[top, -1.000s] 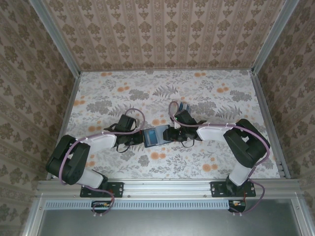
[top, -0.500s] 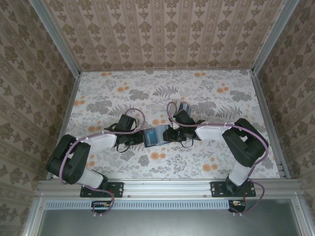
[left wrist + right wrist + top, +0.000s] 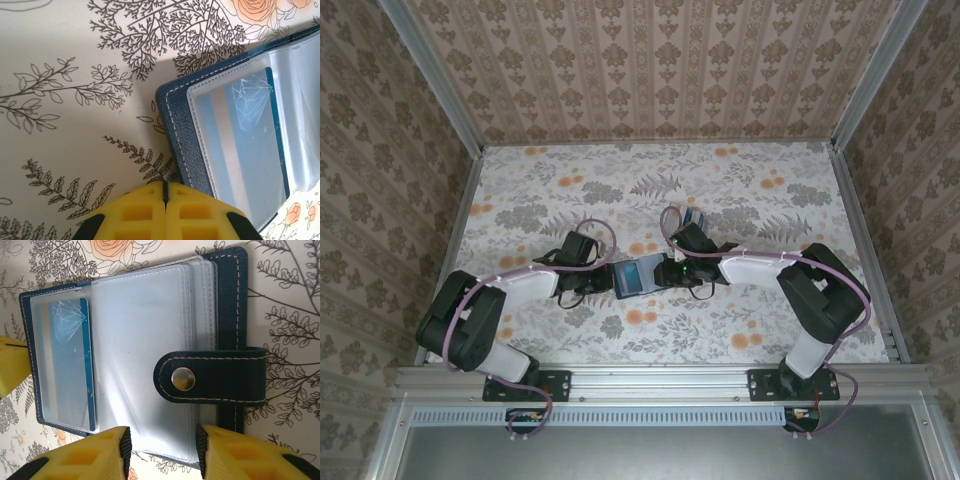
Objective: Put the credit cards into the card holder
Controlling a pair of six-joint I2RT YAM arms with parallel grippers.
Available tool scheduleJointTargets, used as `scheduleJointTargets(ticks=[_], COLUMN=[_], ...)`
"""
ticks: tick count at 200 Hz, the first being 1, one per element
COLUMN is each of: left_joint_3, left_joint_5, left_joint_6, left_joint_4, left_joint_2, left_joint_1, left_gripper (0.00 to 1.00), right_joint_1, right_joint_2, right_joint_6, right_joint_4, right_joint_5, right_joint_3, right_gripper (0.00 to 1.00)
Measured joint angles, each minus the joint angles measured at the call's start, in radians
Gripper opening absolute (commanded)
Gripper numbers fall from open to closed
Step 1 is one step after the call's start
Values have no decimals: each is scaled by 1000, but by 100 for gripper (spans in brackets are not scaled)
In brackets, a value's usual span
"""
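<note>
The card holder (image 3: pixel 227 300) lies open on the flowered table (image 3: pixel 740 190) between the two arms. One blue card (image 3: pixel 67 365) sits already in the outer clear pocket.

The left gripper (image 3: pixel 165 200) has its yellow fingers pressed together, and its tip is at the edge of the cover. I cannot tell whether it touches. The right gripper (image 3: pixel 162 447) has its fingers spread, with the lower edge of the clear pockets (image 3: pixel 140 340) between them. It pinches nothing that I can see.

To do this step well, I think the left arm should keep the cover flat while the right one turns a single pocket leaf, not several. The strap (image 3: pixel 215 376) with its metal button (image 3: pixel 183 378) should stay out of the way.

No brand or writing can be read. The card shows a white line drawing like a diamond.
</note>
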Motion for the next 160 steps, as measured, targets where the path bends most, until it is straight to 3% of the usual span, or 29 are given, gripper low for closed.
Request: scheduleJointTargets(ticks=[112,160], left_joint_3=[10,10], left_joint_5=[5,5], left_joint_6=[5,7], left_joint_4=[-2,-1], left_joint_2=[11,11], left_joint_1=[0,0], left_gripper=[0,0], right_joint_1=[0,0], right_joint_2=[-5,18], right_joint_6=[-18,-18], right_joint_4=[-8,11], right_joint_5=[2,-4], right_joint_3=[0,0], right_gripper=[35,39])
